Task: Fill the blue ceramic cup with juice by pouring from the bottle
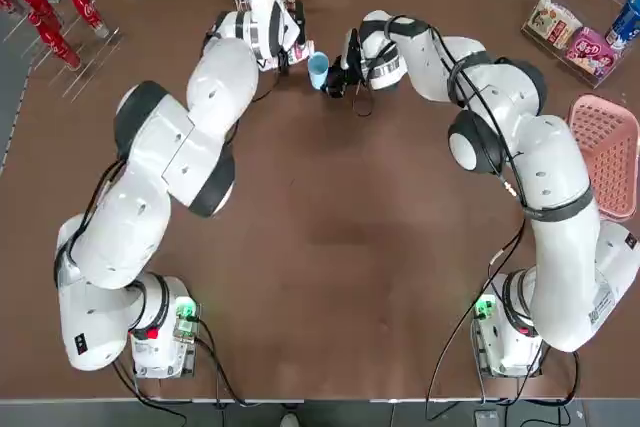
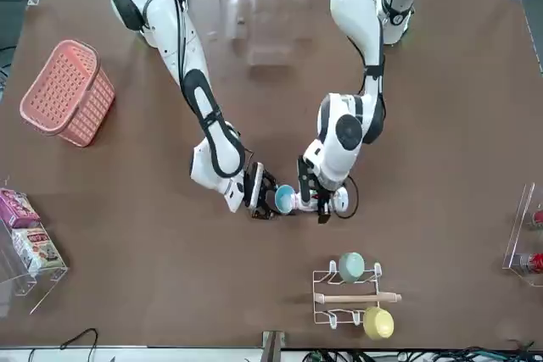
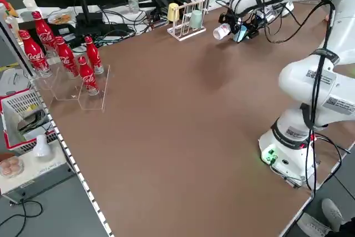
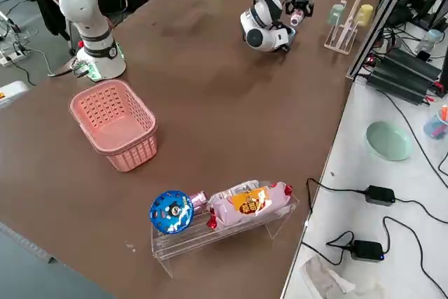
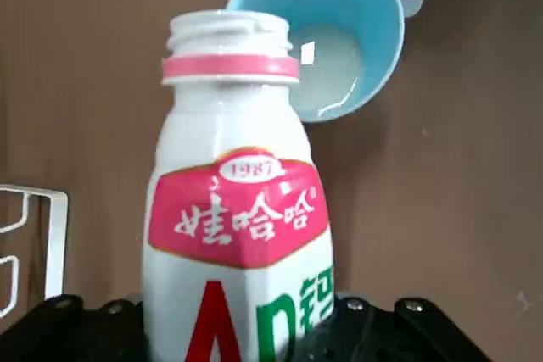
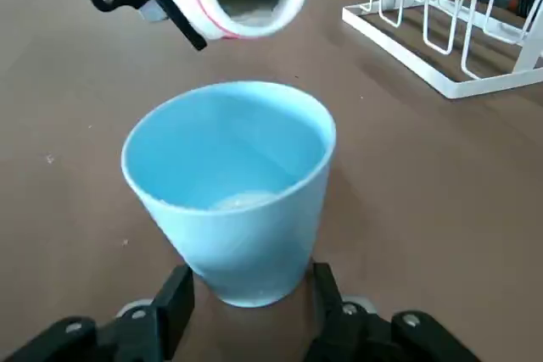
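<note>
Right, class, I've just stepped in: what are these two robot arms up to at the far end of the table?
They are pouring a drink. The left end effector is shut on the bottle, uncapped and tipped with its mouth towards the blue ceramic cup. The right end effector is shut on that cup near its base, holding it beside the white cup rack. A little pale liquid already lies in the bottom of the cup, so it is far from full.
</note>
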